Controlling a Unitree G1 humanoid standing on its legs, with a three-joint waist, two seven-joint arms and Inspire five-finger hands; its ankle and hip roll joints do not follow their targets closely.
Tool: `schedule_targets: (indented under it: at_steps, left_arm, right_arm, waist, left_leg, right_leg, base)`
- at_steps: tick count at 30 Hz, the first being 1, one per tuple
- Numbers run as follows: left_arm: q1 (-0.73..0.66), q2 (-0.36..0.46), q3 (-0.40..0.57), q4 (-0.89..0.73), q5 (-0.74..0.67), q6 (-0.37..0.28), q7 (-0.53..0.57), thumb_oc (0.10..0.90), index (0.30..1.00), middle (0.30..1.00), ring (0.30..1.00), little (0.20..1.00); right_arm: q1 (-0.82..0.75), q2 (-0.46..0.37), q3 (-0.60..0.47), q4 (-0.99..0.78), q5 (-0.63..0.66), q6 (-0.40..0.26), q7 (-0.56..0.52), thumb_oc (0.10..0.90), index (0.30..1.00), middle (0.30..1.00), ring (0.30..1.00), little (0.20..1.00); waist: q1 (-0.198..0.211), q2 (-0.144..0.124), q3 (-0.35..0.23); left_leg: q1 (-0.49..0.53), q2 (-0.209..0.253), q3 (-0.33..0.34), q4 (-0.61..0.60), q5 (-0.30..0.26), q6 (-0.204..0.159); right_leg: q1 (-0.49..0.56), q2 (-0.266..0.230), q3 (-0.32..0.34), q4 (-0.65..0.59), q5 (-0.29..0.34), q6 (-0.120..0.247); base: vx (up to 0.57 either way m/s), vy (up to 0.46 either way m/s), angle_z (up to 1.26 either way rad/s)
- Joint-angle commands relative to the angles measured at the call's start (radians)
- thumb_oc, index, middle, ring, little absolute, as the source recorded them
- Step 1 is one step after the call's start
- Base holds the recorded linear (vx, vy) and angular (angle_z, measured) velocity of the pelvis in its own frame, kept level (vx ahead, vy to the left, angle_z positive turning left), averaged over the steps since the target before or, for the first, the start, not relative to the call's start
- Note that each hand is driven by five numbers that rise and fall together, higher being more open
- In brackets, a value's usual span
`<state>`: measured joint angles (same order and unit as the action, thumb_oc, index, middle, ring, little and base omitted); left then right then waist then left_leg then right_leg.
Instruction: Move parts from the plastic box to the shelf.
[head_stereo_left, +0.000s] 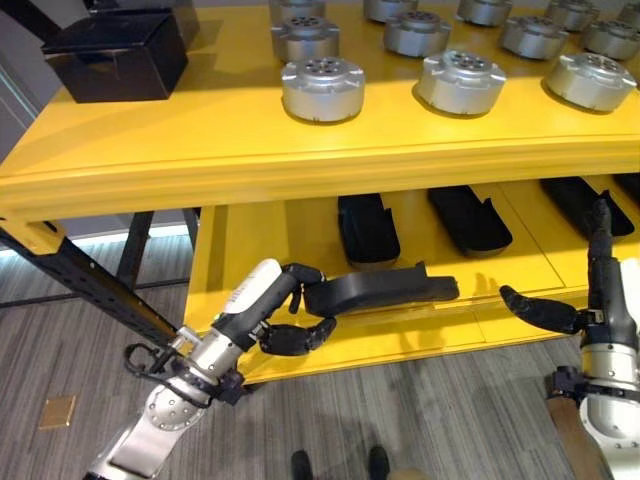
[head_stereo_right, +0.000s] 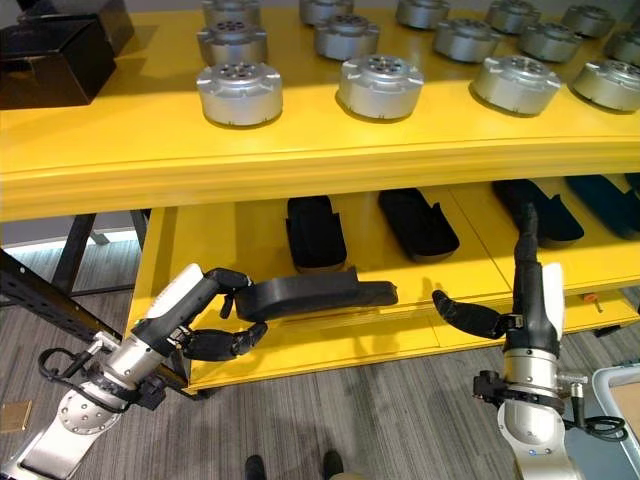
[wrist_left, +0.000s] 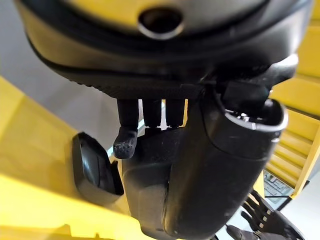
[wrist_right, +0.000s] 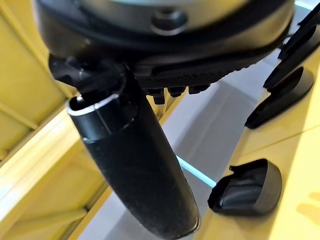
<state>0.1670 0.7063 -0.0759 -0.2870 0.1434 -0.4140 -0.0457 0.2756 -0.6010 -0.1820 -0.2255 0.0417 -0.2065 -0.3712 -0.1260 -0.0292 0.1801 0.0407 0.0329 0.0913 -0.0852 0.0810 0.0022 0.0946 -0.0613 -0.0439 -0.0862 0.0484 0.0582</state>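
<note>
The left hand (head_stereo_left: 268, 300) holds a long black part (head_stereo_left: 380, 290) at the front of the yellow shelf's (head_stereo_left: 240, 150) lower level.

The hand's fingers curl over one end of the part and its thumb sits under it — the rest of the part sticks out sideways, just above the lower board's front edge. The right hand (head_stereo_right: 525, 290) is near the part's free end but not touching it, with its fingers straight up and its thumb pointing toward the part. Behind the held part, more black parts (head_stereo_right: 315, 232) lie flat on the lower board. Round silver parts (head_stereo_left: 322, 88) stand in rows on the shelf's top board — a black box (head_stereo_left: 115, 55) sits at the top board's left end.
</note>
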Motion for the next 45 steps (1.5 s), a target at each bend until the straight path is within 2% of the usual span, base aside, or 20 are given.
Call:
schedule_targets:
  at_steps: [1,3,5,6,10,12,14,21,24,25,26,27,30,32,38,39,43,45]
  left_arm:
    - [-0.070,0.027,0.153,-0.098,-0.025,-0.137,0.187,0.400,0.300,0.300,0.300,0.300]
    - [-0.041,0.027,0.214,-0.096,-0.051,-0.154,0.275,0.400,0.300,0.300,0.300,0.300]
    - [-0.032,0.023,0.229,-0.095,-0.065,-0.163,0.281,0.400,0.300,0.300,0.300,0.300]
    - [-0.013,-0.007,0.280,-0.087,-0.110,-0.201,0.324,0.400,0.300,0.300,0.300,0.300]
    - [0.013,-0.053,0.347,-0.075,-0.071,-0.217,0.423,0.400,0.300,0.300,0.300,0.300]
    - [0.016,-0.060,0.361,-0.069,-0.064,-0.222,0.445,0.400,0.300,0.300,0.300,0.300]
    - [0.018,-0.078,0.370,-0.066,-0.144,-0.229,0.415,0.400,0.300,0.300,0.300,0.300]
    - [0.005,-0.077,0.402,-0.047,-0.070,-0.217,0.527,0.400,0.300,0.300,0.300,0.300]
    - [-0.005,-0.056,0.396,-0.018,0.043,-0.150,0.555,0.400,0.300,0.300,0.300,0.300]
    - [-0.009,-0.041,0.386,-0.006,0.116,-0.112,0.575,0.400,0.300,0.300,0.300,0.300]
    - [-0.010,-0.011,0.359,0.024,0.258,-0.047,0.628,0.400,0.300,0.300,0.300,0.300]
    - [-0.011,0.014,0.343,0.043,0.291,-0.042,0.629,0.400,0.300,0.300,0.300,0.300]
    - [-0.024,0.047,0.274,0.073,0.265,-0.003,0.553,0.400,0.300,0.300,0.300,0.300]
    - [-0.041,0.039,0.235,0.091,0.322,0.069,0.576,0.400,0.300,0.300,0.300,0.300]
    - [-0.082,0.033,0.202,0.173,0.293,0.148,0.641,0.400,0.300,0.300,0.300,0.300]
    - [-0.081,0.026,0.203,0.188,0.287,0.180,0.646,0.400,0.300,0.300,0.300,0.300]
    - [-0.084,0.012,0.193,0.235,0.314,0.211,0.623,0.400,0.300,0.300,0.300,0.300]
    - [-0.094,0.013,0.169,0.266,0.326,0.260,0.585,0.400,0.300,0.300,0.300,0.300]
  right_arm:
    - [-0.087,-0.053,-0.090,-0.056,-0.007,-0.052,-0.044,0.900,1.000,1.000,1.000,1.000]
    - [-0.077,-0.050,-0.101,-0.051,-0.012,-0.051,-0.043,0.900,1.000,1.000,1.000,1.000]
    - [-0.073,-0.048,-0.103,-0.051,-0.013,-0.053,-0.040,0.900,1.000,1.000,1.000,1.000]
    - [-0.055,-0.036,-0.113,-0.052,-0.026,-0.057,-0.038,0.900,1.000,1.000,1.000,1.000]
    - [-0.029,-0.021,-0.119,-0.068,-0.043,-0.067,-0.046,0.900,1.000,1.000,1.000,1.000]
    - [-0.027,-0.021,-0.121,-0.067,-0.048,-0.070,-0.049,0.900,1.000,1.000,1.000,1.000]
    - [-0.024,-0.025,-0.126,-0.068,-0.040,-0.066,-0.050,0.900,1.000,1.000,1.000,1.000]
    - [-0.028,-0.039,-0.126,-0.077,-0.050,-0.067,-0.055,0.900,1.000,1.000,1.000,1.000]
    - [-0.039,-0.043,-0.111,-0.069,-0.049,-0.057,-0.061,0.900,1.000,1.000,1.000,1.000]
    - [-0.044,-0.046,-0.105,-0.061,-0.045,-0.054,-0.071,0.900,1.000,1.000,1.000,1.000]
    - [-0.050,-0.050,-0.097,-0.048,-0.040,-0.055,-0.088,0.900,1.000,1.000,1.000,1.000]
    - [-0.051,-0.056,-0.094,-0.046,-0.034,-0.053,-0.095,0.900,1.000,1.000,1.000,1.000]
    - [-0.059,-0.062,-0.089,-0.033,-0.024,-0.056,-0.099,0.900,1.000,1.000,1.000,1.000]
    - [-0.077,-0.073,-0.083,-0.025,-0.048,-0.068,-0.102,0.900,1.000,1.000,1.000,1.000]
    - [-0.091,-0.076,-0.070,-0.029,-0.046,-0.062,-0.098,0.900,1.000,1.000,1.000,1.000]
    - [-0.093,-0.075,-0.068,-0.019,-0.044,-0.068,-0.096,0.900,1.000,1.000,1.000,1.000]
    - [-0.094,-0.070,-0.057,-0.017,-0.047,-0.075,-0.093,0.900,1.000,1.000,1.000,1.000]
    - [-0.100,-0.071,-0.049,-0.021,-0.047,-0.069,-0.086,0.900,1.000,1.000,1.000,1.000]
  waist:
    - [0.016,-0.007,-0.073]
    - [0.023,-0.007,-0.076]
    - [0.022,-0.008,-0.077]
    - [0.029,-0.012,-0.079]
    - [0.030,-0.021,-0.082]
    - [0.030,-0.023,-0.084]
    - [0.032,-0.026,-0.085]
    - [0.026,-0.027,-0.086]
    - [0.020,-0.025,-0.088]
    - [0.017,-0.024,-0.087]
    - [0.013,-0.022,-0.087]
    - [0.008,-0.020,-0.088]
    - [0.000,-0.017,-0.087]
    - [-0.002,-0.013,-0.082]
    - [-0.012,-0.012,-0.082]
    - [-0.012,-0.013,-0.081]
    - [-0.015,-0.014,-0.084]
    - [-0.020,-0.013,-0.084]
  left_leg:
    - [0.079,-0.021,0.044,-0.002,-0.167,0.014]
    - [0.080,-0.019,0.039,-0.002,-0.167,0.011]
    - [0.081,-0.019,0.038,-0.002,-0.167,0.011]
    - [0.082,-0.019,0.033,-0.002,-0.167,0.010]
    - [0.086,-0.019,0.029,-0.002,-0.169,0.007]
    - [0.087,-0.019,0.028,-0.002,-0.169,0.007]
    - [0.088,-0.018,0.027,-0.002,-0.170,0.006]
    - [0.095,-0.017,0.027,-0.002,-0.171,0.003]
    - [0.098,-0.015,0.036,-0.002,-0.173,0.002]
    - [0.099,-0.015,0.039,-0.002,-0.172,0.003]
    - [0.102,-0.015,0.042,-0.002,-0.175,0.004]
    - [0.103,-0.015,0.046,-0.002,-0.176,0.005]
    - [0.104,-0.015,0.055,-0.002,-0.179,0.008]
    - [0.107,-0.013,0.057,-0.002,-0.180,0.012]
    - [0.111,-0.014,0.066,-0.002,-0.183,0.014]
    - [0.113,-0.014,0.068,-0.002,-0.184,0.014]
    - [0.115,-0.015,0.074,-0.002,-0.184,0.014]
    - [0.116,-0.015,0.077,-0.002,-0.184,0.015]
  right_leg:
    - [-0.031,-0.004,0.048,-0.001,-0.013,0.061]
    - [-0.028,-0.003,0.044,-0.001,-0.015,0.059]
    - [-0.027,-0.003,0.043,-0.001,-0.016,0.058]
    - [-0.023,-0.003,0.041,-0.001,-0.020,0.055]
    - [-0.016,-0.003,0.037,-0.001,-0.025,0.051]
    - [-0.014,-0.003,0.034,-0.001,-0.027,0.050]
    - [-0.011,-0.004,0.032,-0.001,-0.029,0.049]
    - [-0.004,-0.009,0.037,0.001,-0.031,0.053]
    - [-0.003,-0.011,0.037,0.005,-0.031,0.056]
    - [-0.003,-0.011,0.038,0.006,-0.031,0.056]
    - [-0.002,-0.012,0.041,0.006,-0.032,0.058]
    - [-0.002,-0.012,0.042,0.006,-0.032,0.059]
    - [-0.006,-0.014,0.047,0.007,-0.029,0.062]
    - [-0.006,-0.017,0.051,0.010,-0.029,0.065]
    - [-0.006,-0.016,0.059,0.015,-0.034,0.066]
    - [-0.003,-0.016,0.058,0.013,-0.033,0.067]
    - [-0.002,-0.015,0.058,0.008,-0.030,0.067]
    - [-0.003,-0.014,0.061,0.007,-0.029,0.068]
  base:
    - [0.03,-0.041,0.01]
    - [0.01,-0.036,-0.01]
    - [0.00,0.000,0.00]
    - [0.00,0.000,0.00]
    - [-0.01,-0.020,0.12]
    - [-0.01,-0.007,0.09]
    - [0.00,0.000,0.00]
    - [0.00,0.000,0.00]
    - [0.00,0.007,-0.01]
    - [-0.01,0.024,-0.05]
    - [-0.01,0.022,-0.06]
    - [-0.01,0.020,-0.04]
    - [0.00,0.000,0.00]
    - [0.00,0.010,-0.05]
    - [0.01,0.004,-0.06]
    - [0.03,-0.009,-0.11]
    - [0.01,-0.003,-0.02]
    - [0.00,0.000,0.00]
